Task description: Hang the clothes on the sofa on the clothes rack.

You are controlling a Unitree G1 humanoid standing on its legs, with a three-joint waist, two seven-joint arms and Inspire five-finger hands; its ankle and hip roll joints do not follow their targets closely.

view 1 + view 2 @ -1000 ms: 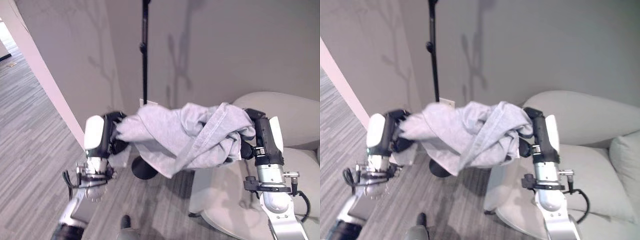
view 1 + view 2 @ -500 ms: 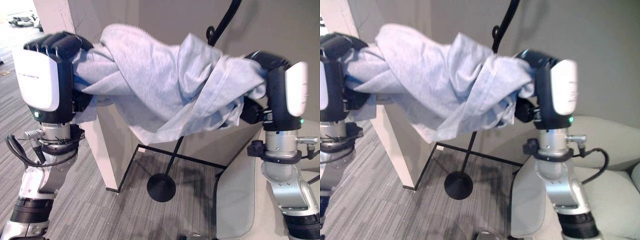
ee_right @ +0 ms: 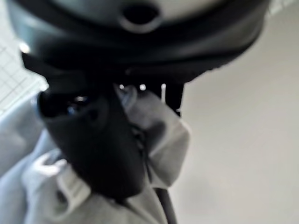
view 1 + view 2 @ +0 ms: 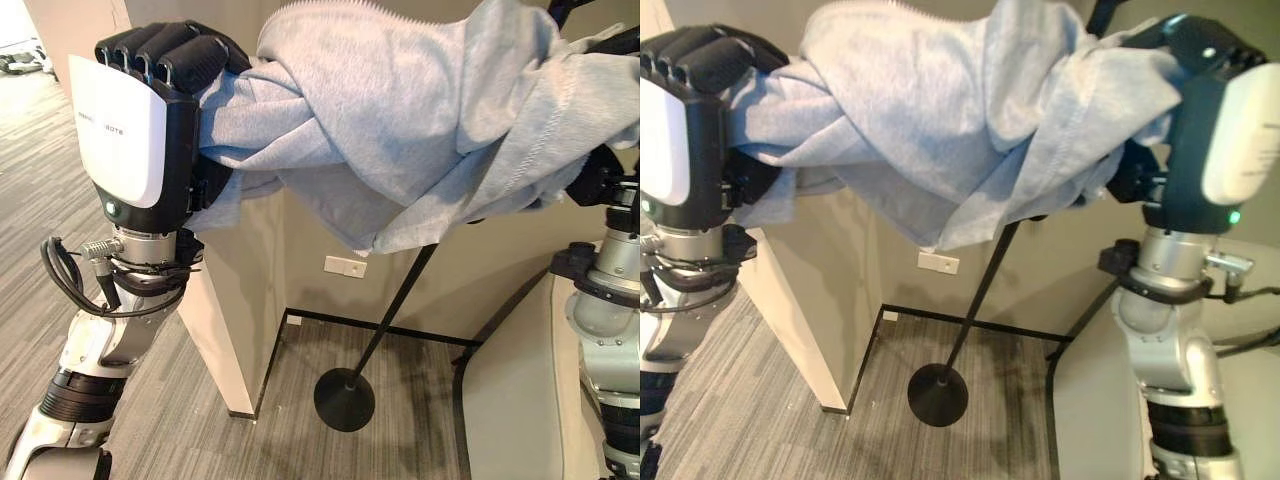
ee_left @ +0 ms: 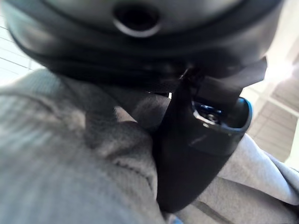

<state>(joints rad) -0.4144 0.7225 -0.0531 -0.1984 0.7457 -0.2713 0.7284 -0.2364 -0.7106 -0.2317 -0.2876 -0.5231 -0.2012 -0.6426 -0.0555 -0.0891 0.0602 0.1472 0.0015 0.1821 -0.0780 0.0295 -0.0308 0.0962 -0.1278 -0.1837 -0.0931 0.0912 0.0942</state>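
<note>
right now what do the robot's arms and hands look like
Both arms are silver-grey tubes with black joint bands and dark collars at the wrists. The left hand is dark with ribbed black fingers and a large white cover plate on its back, bearing small grey print and a green light near its lower edge. The right hand matches: dark body, white plate, green light.

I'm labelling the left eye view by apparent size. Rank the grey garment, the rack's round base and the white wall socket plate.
1. Grey garment, held close to the camera.
2. Rack's round base.
3. White wall socket plate.
</note>
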